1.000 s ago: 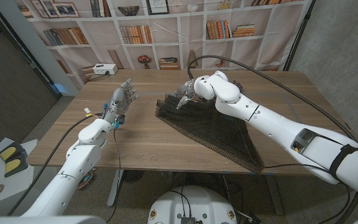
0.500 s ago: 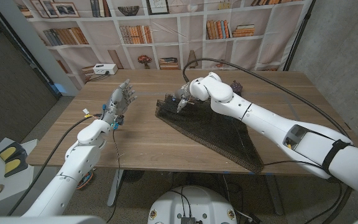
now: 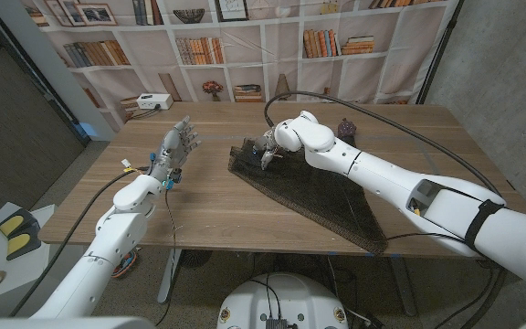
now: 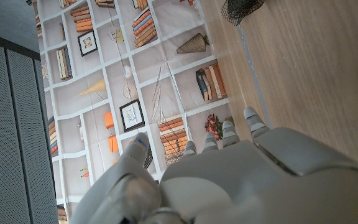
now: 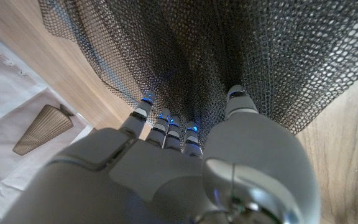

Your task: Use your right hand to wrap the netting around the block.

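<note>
Two arms reach over the wooden desk (image 3: 199, 206), and we note them in turn. Right hand (image 3: 269, 148) sits at the far left corner of the netting (image 3: 322, 196), fingers curled down into the mesh; in the right wrist view the fingers (image 5: 166, 124) lie close together with their tips pressed into the netting (image 5: 241, 50), the thumb set a little apart on the same cloth. We read this as a still-open hand starting to close on the mesh, though the pinch point itself is hidden under the fingers. Netting is dark, lying as a long wedge across the middle right of the desk, broad at the far end under the right hand and narrowing to a point at the near edge. At the far end it humps up slightly beside the hand; we cannot tell whether the block lies under that fold, since no block surface shows. Left hand (image 3: 176, 146) stands above the desk on the left side, well apart from the netting, fingers spread and pointing away from the robot, holding nothing; the left wrist view shows its fingers (image 4: 225, 134) extended toward a bookshelf backdrop (image 3: 245, 41) behind the desk.
</note>
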Controlling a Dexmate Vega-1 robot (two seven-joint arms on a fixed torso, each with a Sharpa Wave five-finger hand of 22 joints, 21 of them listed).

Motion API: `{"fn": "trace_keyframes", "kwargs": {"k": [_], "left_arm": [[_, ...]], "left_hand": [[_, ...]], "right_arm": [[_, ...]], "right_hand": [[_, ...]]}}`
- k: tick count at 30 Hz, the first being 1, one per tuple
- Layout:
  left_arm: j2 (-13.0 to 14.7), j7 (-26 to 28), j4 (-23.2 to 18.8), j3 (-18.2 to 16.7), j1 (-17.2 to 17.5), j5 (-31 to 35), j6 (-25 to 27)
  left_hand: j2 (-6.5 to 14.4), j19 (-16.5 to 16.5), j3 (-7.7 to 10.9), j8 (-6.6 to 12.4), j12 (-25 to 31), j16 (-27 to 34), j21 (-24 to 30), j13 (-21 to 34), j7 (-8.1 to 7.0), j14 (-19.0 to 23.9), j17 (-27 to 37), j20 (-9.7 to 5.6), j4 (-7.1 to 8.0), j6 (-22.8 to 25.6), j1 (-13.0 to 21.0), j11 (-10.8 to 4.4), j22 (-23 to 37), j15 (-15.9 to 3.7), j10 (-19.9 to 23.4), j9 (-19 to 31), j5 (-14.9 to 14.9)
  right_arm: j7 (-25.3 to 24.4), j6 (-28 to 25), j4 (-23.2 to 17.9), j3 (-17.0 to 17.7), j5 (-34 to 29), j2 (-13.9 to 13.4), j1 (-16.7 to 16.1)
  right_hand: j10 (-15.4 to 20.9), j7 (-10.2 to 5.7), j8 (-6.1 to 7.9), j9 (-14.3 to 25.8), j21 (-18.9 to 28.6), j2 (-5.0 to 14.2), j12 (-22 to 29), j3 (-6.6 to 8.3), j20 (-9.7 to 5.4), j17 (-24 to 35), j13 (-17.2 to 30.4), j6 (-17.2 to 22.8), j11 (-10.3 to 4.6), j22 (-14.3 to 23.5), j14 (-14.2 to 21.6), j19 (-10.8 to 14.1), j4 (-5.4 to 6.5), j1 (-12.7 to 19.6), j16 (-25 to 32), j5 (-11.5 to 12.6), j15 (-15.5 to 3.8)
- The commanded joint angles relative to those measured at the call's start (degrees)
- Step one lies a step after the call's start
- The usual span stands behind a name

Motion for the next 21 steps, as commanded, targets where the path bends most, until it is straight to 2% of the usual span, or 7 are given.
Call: {"fn": "trace_keyframes", "kwargs": {"k": [1,5,6,11,15,17,21], "left_arm": [[-0.3,-0.35,1.55,0.38,-1.12,-0.01,0.26],[-0.32,-0.61,2.12,0.56,-1.66,0.07,0.33],[-0.33,-0.67,2.26,0.59,-1.79,0.08,0.33],[-0.33,-0.94,2.86,0.76,-2.36,0.1,0.56],[-0.34,-1.08,3.29,0.81,-2.69,0.13,0.62],[-0.4,-1.12,3.44,0.77,-2.81,0.04,0.64],[-0.36,-1.4,3.77,0.79,-3.05,-0.07,0.8]], "left_hand": [[0.01,0.55,0.18,0.0,0.07,0.06,-0.02,0.17,-0.4,0.4,0.1,0.13,-0.39,-1.96,-0.38,-0.12,0.11,0.37,0.25,0.19,0.15],[0.0,0.53,0.17,0.0,0.07,0.07,-0.04,0.17,-0.4,0.42,0.1,0.13,-0.39,-1.96,-0.39,-0.19,0.11,0.37,0.26,0.19,0.15],[0.0,0.53,0.17,0.0,0.07,0.07,-0.04,0.17,-0.4,0.43,0.1,0.13,-0.39,-1.96,-0.39,-0.14,0.11,0.36,0.25,0.19,0.15],[-0.01,0.52,0.17,-0.01,0.09,0.07,-0.06,0.17,-0.4,0.43,0.1,0.13,-0.39,-2.0,-0.4,-0.13,0.11,0.36,0.31,0.19,0.15],[-0.01,0.5,0.17,-0.01,0.05,0.06,-0.08,0.17,-0.4,0.43,0.1,0.13,-0.39,-2.0,-0.41,-0.2,0.11,0.37,0.22,0.19,0.15],[-0.01,0.49,0.17,-0.01,0.06,0.06,-0.09,0.17,-0.44,0.43,0.1,0.13,-0.39,-2.0,-0.41,-0.2,0.11,0.41,0.27,0.19,0.15],[-0.01,0.47,0.17,0.0,0.08,0.06,-0.11,0.18,-0.4,0.44,0.1,0.13,-0.39,-2.0,-0.42,-0.21,0.11,0.38,0.32,0.19,0.15]], "right_arm": [[-8.86,2.12,2.17,0.01,1.07,-0.64,-1.43],[-15.34,3.32,1.41,0.93,1.13,-2.02,-3.12],[-17.19,3.72,1.37,1.31,1.36,-2.31,-3.6],[-26.03,5.44,1.9,3.08,2.59,-3.35,-5.82],[-30.66,6.45,2.56,3.73,2.91,-3.82,-6.7],[-31.84,6.16,2.42,3.77,2.45,-4.03,-7.03],[-34.99,5.04,1.42,4.83,2.3,-4.62,-8.46]], "right_hand": [[12.05,-0.69,2.39,0.1,2.42,1.33,5.3,2.15,-2.24,1.17,0.09,9.42,-1.68,0.15,12.83,7.68,-1.05,3.67,5.14,1.58,-4.15],[25.66,-1.82,4.71,0.34,4.23,1.47,12.49,3.63,-3.63,6.79,1.88,20.71,-2.81,0.4,23.56,13.15,-1.81,8.79,13.81,1.51,-7.52],[27.79,-2.11,5.61,0.61,4.82,1.49,14.53,3.81,-3.84,9.21,2.88,24.22,-4.11,0.53,25.95,14.57,-1.81,10.32,16.61,1.22,-8.49],[33.01,-2.91,9.25,2.92,7.03,1.27,21.83,3.29,-3.43,19.07,7.7,31.65,-6.19,1.15,33.21,18.13,-1.46,14.39,26.99,0.2,-10.11],[41.03,-3.04,18.77,8.48,10.03,2.52,31.27,2.83,-3.75,24.21,15.36,41.74,-6.18,2.06,40.4,20.23,-0.21,17.08,33.84,-1.0,-10.49],[42.98,-2.42,20.97,9.84,10.78,2.71,32.9,2.82,-4.22,24.96,16.51,43.47,-6.47,2.21,42.44,20.56,0.12,17.31,35.33,-1.34,-10.48],[44.4,-2.34,22.56,10.92,11.37,3.02,33.91,3.42,-5.09,25.53,16.98,44.28,-6.64,2.34,43.59,20.5,0.2,18.09,35.62,-1.26,-10.8]]}}
